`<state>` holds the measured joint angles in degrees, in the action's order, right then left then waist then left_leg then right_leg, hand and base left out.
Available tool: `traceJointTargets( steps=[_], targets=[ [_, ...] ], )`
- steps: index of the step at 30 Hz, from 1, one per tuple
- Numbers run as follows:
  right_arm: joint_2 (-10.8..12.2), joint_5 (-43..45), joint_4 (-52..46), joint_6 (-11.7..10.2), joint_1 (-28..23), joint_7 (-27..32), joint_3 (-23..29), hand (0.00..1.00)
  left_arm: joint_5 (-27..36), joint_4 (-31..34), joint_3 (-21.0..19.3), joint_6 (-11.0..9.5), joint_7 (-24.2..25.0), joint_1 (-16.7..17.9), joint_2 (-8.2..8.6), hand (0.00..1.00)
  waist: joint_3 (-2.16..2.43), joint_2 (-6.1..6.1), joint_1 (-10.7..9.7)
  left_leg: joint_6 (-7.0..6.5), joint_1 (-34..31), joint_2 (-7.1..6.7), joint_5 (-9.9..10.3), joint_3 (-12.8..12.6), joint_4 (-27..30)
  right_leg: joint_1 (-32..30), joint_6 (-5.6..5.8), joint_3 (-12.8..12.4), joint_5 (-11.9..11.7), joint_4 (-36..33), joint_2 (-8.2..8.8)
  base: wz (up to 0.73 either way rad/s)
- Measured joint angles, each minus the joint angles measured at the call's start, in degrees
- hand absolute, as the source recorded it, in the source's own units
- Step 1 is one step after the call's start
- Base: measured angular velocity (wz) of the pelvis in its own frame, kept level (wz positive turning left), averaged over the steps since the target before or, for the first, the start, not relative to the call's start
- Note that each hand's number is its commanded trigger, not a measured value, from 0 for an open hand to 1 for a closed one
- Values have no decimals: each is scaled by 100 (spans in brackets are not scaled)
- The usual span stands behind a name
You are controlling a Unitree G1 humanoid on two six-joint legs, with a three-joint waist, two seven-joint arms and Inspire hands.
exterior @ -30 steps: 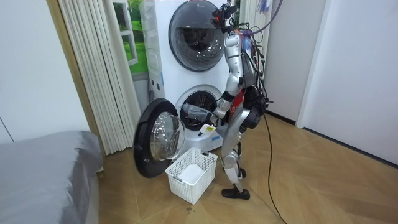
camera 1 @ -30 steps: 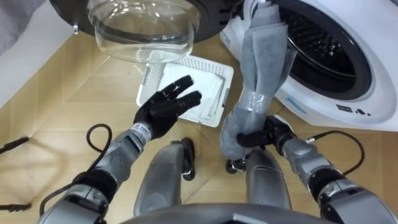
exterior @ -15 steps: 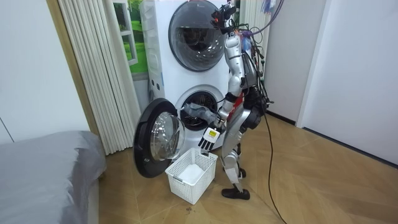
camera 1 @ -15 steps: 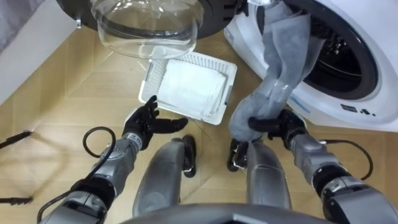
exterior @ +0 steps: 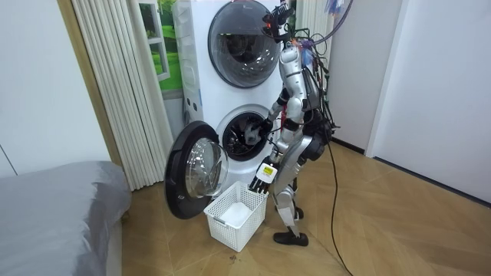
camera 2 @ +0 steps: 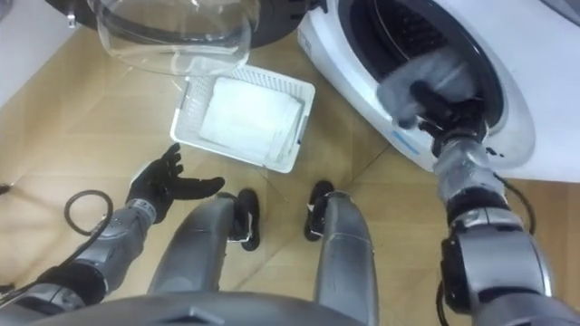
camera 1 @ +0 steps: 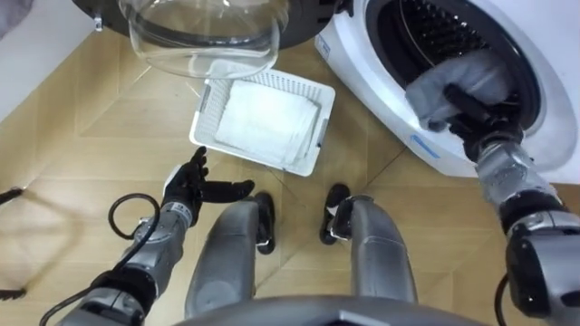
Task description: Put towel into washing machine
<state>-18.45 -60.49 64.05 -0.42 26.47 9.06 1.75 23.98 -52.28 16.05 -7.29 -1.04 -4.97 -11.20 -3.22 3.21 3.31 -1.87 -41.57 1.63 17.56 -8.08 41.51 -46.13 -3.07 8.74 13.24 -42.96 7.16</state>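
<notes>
Left eye view has the big change: a second ago the grey towel point(camera 1: 442, 86) hung down in a long strip over the floor in front of the washing machine point(camera 1: 544, 158). Now the right robot hand point(camera 1: 478, 107) has swung it up to the open drum point(camera 1: 426, 23), and the towel sits bunched in the mouth of the opening, right at the rim. The dark fingers are curled over the bundle, so it's gripped, not dropped. I'd say the task is nearly there but not done: the hand probably has to push a bit deeper and let go, or the towel could slide back out over the rim. The left robot hand point(camera 1: 195, 186) has come down from over the basket point(camera 1: 324, 127) and hangs low next to the left leg, fingers spread loose with nothing in them. As for containers, the white basket sits on the wood floor just below the open glass door point(camera 1: 199, 36) and has a folded white cloth point(camera 1: 263, 122) lying flat in it. The drum looks dark, and apart from the grey towel at its mouth I can't tell what's inside. Room view shows the robot standing close to the lower machine, leaning its arm into it, basket by its feet.
</notes>
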Motion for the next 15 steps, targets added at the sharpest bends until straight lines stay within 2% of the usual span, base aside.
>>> traceJointTargets(
  steps=[4, 8, 9, 10, 15],
  targets=[
    [-53, -1001, 0, 172, 231, 16, 16, 100, 17, -11, -49, 58, -6, 71, -133, 0, 9, 90, -112, -43, -71, -25, -29, 16, 12, -27, 35, 16, -22, 9, 54, 7],
    [-120, -1928, 8, 220, 475, 21, 208, 100, 10, 5, -76, 66, -63, 71, -132, 0, 8, 135, -172, -101, -171, -39, -50, 1, 23, -114, 87, 12, -77, 29, 77, 2],
    [-145, -2109, 8, 257, 494, 36, 279, 9, 7, 43, -99, 77, -78, 85, -134, 0, 5, 145, -173, -125, -191, -37, -47, -18, 24, -130, 103, 11, -78, 30, 98, 3],
    [-145, -2185, 8, 262, 507, 38, 359, 0, 3, 80, -172, 84, -87, 107, -132, 0, 5, 159, -175, -152, -209, -39, -46, -68, 22, -161, 116, 16, -76, 17, 138, 0],
    [-164, -2306, 37, 315, 588, 68, 598, 0, -3, 217, -342, 101, -233, 112, -124, 0, 4, 164, -263, -231, -275, -90, -53, -131, 17, -231, 196, 5, -68, -2, 201, 4]
  ],
)
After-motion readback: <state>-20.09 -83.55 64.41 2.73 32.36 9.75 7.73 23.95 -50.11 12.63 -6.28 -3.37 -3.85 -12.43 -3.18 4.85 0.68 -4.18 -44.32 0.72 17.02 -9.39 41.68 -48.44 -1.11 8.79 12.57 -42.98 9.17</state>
